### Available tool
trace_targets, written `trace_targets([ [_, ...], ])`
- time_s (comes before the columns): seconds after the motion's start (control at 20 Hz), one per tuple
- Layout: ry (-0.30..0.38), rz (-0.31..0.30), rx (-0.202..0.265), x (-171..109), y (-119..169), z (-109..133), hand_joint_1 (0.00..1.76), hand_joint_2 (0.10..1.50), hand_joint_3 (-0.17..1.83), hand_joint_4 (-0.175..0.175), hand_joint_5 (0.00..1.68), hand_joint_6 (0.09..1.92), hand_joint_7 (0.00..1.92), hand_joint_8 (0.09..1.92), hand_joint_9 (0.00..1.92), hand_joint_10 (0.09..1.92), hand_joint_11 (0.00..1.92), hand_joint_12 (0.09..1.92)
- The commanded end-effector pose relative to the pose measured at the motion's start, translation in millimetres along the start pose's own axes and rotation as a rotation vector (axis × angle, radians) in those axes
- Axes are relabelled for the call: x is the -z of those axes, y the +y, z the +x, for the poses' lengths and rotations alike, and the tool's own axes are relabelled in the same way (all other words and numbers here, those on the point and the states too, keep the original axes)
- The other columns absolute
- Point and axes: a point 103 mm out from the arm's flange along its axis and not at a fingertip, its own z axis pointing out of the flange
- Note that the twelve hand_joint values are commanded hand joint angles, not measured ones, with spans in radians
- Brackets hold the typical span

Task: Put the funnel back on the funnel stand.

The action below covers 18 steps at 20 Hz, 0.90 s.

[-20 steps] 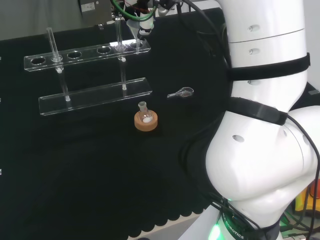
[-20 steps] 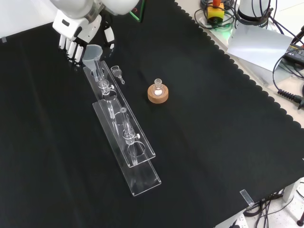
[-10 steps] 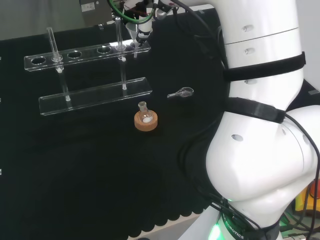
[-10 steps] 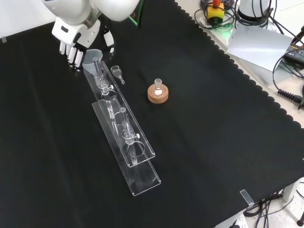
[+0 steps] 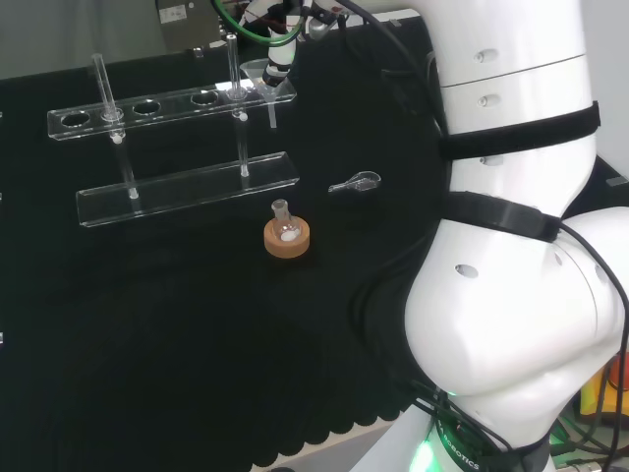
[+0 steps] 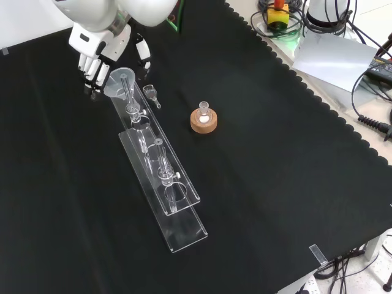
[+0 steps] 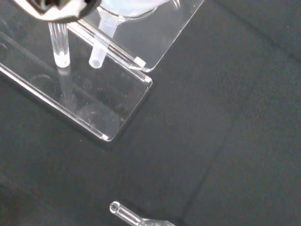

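funnel stand (image 6: 160, 177) blocks centre, cloth (image 6: 294, 184) beyond open

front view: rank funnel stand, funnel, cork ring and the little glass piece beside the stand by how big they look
1. funnel stand, by far the largest.
2. funnel and cork ring: look about alike, so not ranked against each other.
3. little glass piece, the smallest.

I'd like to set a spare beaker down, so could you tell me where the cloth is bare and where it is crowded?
Front view: bare cloth spreads right of the cork ring and below the funnel stand. Crowded at the stand's far end, where the hand, the funnel and a small glass piece cluster.
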Motion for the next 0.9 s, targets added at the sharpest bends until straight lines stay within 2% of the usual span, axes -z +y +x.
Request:
trace_targets([
  [0.05, 0.01, -0.009, -0.013, -0.6, -20.5, 6.8, 0.7, 0.6, 0.64, -0.007, 0.13, 0.09, 0.0, 0.61, 0.28, 0.72, 0.41, 1.4],
  [0.25, 0.01, -0.077, -0.036, 4.7, -44.2, 11.5, 0.69, 0.6, 0.63, -0.007, 0.14, 0.09, 0.0, 0.6, 0.27, 0.73, 0.4, 1.4],
  [0.6, 0.094, -0.192, -0.097, 12.4, -107.6, 23.3, 0.72, 0.63, 0.61, -0.008, 0.22, 0.09, 0.05, 0.64, 0.31, 0.74, 0.36, 1.42],
  [0.9, 0.138, -0.249, -0.167, 6.8, -164.1, 42.3, 0.73, 0.65, 0.6, -0.013, 0.26, 0.09, 0.11, 0.67, 0.35, 0.72, 0.36, 1.43],
])
